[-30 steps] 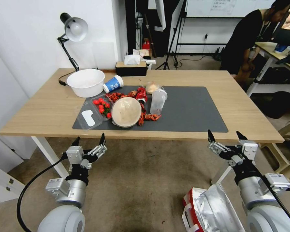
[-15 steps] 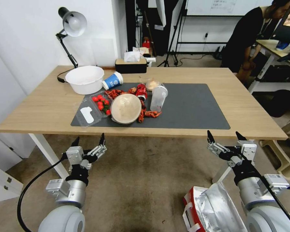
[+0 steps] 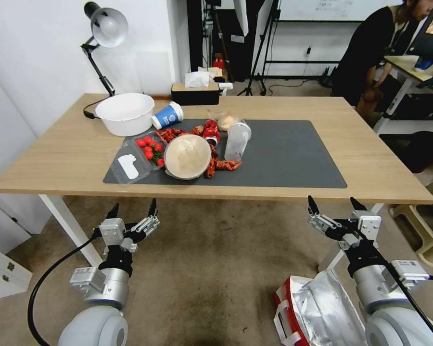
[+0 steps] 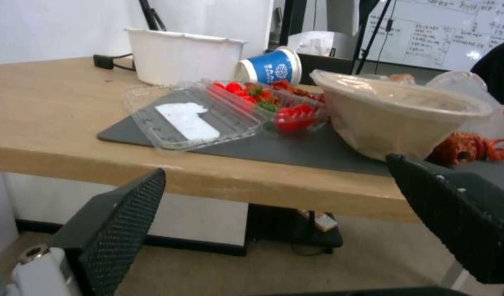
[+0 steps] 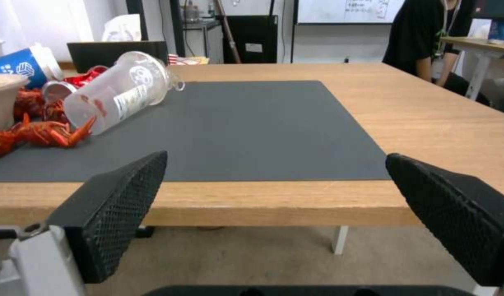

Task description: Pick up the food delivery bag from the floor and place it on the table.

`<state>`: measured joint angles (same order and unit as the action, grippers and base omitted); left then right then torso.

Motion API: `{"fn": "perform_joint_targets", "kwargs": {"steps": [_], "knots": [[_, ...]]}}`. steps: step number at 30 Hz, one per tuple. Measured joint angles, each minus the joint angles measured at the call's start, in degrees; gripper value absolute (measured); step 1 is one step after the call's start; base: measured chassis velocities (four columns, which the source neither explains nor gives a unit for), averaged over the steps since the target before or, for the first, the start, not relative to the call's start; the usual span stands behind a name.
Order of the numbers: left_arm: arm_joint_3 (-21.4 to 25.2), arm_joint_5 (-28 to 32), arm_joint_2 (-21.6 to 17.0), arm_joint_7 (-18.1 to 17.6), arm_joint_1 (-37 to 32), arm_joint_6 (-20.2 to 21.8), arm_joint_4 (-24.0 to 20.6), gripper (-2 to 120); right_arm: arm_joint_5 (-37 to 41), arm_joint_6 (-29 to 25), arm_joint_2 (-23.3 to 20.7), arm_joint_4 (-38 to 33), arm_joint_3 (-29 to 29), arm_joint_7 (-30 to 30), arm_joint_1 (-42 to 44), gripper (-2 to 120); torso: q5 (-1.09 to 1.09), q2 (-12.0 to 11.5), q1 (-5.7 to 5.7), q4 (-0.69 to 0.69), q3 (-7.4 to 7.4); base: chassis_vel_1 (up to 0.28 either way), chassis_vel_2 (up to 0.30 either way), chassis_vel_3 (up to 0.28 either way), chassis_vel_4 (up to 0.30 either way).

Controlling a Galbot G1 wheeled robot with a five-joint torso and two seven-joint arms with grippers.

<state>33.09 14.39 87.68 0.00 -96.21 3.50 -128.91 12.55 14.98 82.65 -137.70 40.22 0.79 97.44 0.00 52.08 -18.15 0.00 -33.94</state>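
The food delivery bag (image 3: 317, 310) lies on the floor (image 3: 216, 269) at the lower right of the head view, its silver foil lining showing beside a red side and white straps. Just above and to the right of it my right gripper (image 3: 333, 205) hangs open, in front of the table's (image 3: 370, 158) near edge. My left gripper (image 3: 133, 210) is open too, held below the table edge on the left, far from the bag. In both wrist views the black mesh fingers (image 4: 120, 222) (image 5: 114, 205) stand wide apart with nothing between them. The table (image 5: 444, 123) carries a dark grey mat (image 3: 284, 154) (image 5: 252, 123).
On the mat's left half lie a clear container of tomatoes (image 3: 146, 151), a lidded paper bowl (image 3: 187, 156), crayfish (image 3: 223, 166), a tipped plastic cup (image 3: 236, 140) and a blue cup (image 3: 168, 115). A white bowl (image 3: 125, 113), lamp (image 3: 101, 29) and tissue box (image 3: 196, 91) stand behind. White table legs (image 3: 67, 226) flank the carpet.
The whole head view has shifted: the table now looks closer and higher in the picture, so the camera moved. Both grippers keep their pose and stay open.
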Motion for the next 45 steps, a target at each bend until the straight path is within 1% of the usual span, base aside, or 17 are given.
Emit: {"fn": "perform_joint_targets", "kwargs": {"steps": [1, 2, 4, 5, 17, 22, 33, 34, 37, 41, 43, 45], "knots": [[0.0, -0.1, 0.0, 0.1, 0.0, -0.1, 0.1, 100, 0.0, 0.0, 0.0, 0.0, 0.0, 0.0, -0.1, 100, 0.00, -0.5, 0.22, 0.00, 0.30, 0.000, 0.000, 0.000, 0.000], [0.0, -0.1, 0.0, 0.1, 0.0, -0.1, 0.1, 100, 0.0, 0.0, 0.0, 0.0, 0.0, 0.0, -0.1, 100, 0.00, -0.5, 0.22, 0.00, 0.30, 0.000, 0.000, 0.000, 0.000], [0.0, -0.1, 0.0, 0.1, 0.1, -0.1, 0.2, 100, 0.0, 0.0, 0.0, 0.1, 0.0, 0.0, -0.1, 100, 0.00, -1.3, 0.58, 0.00, 0.75, 0.000, 0.000, 0.000, 0.000], [0.0, -0.1, 0.0, 0.1, 0.1, -0.1, 0.2, 100, 0.0, 0.0, 0.0, 0.1, 0.0, 0.0, -0.1, 100, 0.00, -1.3, 0.58, 0.00, 0.75, 0.000, 0.000, 0.000, 0.000], [-0.1, -0.3, -0.2, 0.3, 0.1, -0.4, 0.5, 100, -0.1, 0.0, 0.1, 0.1, 0.0, 0.1, -0.2, 100, 0.00, -4.8, 2.07, 0.00, 2.75, 0.000, 0.000, 0.000, 0.000], [-0.1, -0.3, -0.3, 0.4, 0.0, -0.5, 0.5, 100, -0.2, 0.0, 0.2, 0.1, -0.1, 0.1, -0.2, 100, 0.00, -5.8, 2.44, 0.00, 3.31, 0.000, 0.000, 0.000, 0.000], [-0.2, -0.2, -0.3, 0.6, 0.2, -0.6, 0.6, 100, -0.3, 0.1, 0.4, 0.1, -0.2, 0.2, -0.4, 100, 0.00, -8.9, 3.76, 0.00, 5.10, 0.000, 0.000, 0.000, 0.000], [-0.2, -0.2, -0.3, 0.6, 0.2, -0.6, 0.6, 100, -0.3, 0.1, 0.4, 0.1, -0.2, 0.2, -0.4, 100, 0.00, -8.9, 3.76, 0.00, 5.10, 0.000, 0.000, 0.000, 0.000], [-0.2, -0.2, -0.4, 0.6, 0.2, -0.6, 0.7, 100, -0.3, 0.1, 0.3, 0.1, -0.1, 0.2, -0.6, 100, 0.00, -9.9, 4.18, 0.00, 5.75, 0.000, 0.000, 0.000, 0.000], [-0.1, -0.2, -0.5, 0.6, 0.2, -0.6, 0.7, 100, -0.3, 0.1, 0.4, 0.1, -0.1, 0.2, -0.7, 100, 0.00, -10.5, 4.42, 0.00, 6.10, 0.000, 0.000, 0.000, 0.000], [-0.1, -0.1, -0.6, 0.6, 0.2, -0.6, 0.7, 100, -0.3, 0.1, 0.4, 0.2, -0.1, 0.2, -0.8, 100, 0.00, -11.3, 4.75, 0.00, 6.59, 0.000, 0.000, 0.000, 0.000], [-0.1, -0.1, -0.7, 0.6, 0.2, -0.6, 0.7, 100, -0.3, 0.1, 0.5, 0.2, -0.1, 0.2, -0.8, 100, 0.00, -11.7, 4.88, 0.00, 6.78, 0.000, 0.000, 0.000, 0.000]]}}
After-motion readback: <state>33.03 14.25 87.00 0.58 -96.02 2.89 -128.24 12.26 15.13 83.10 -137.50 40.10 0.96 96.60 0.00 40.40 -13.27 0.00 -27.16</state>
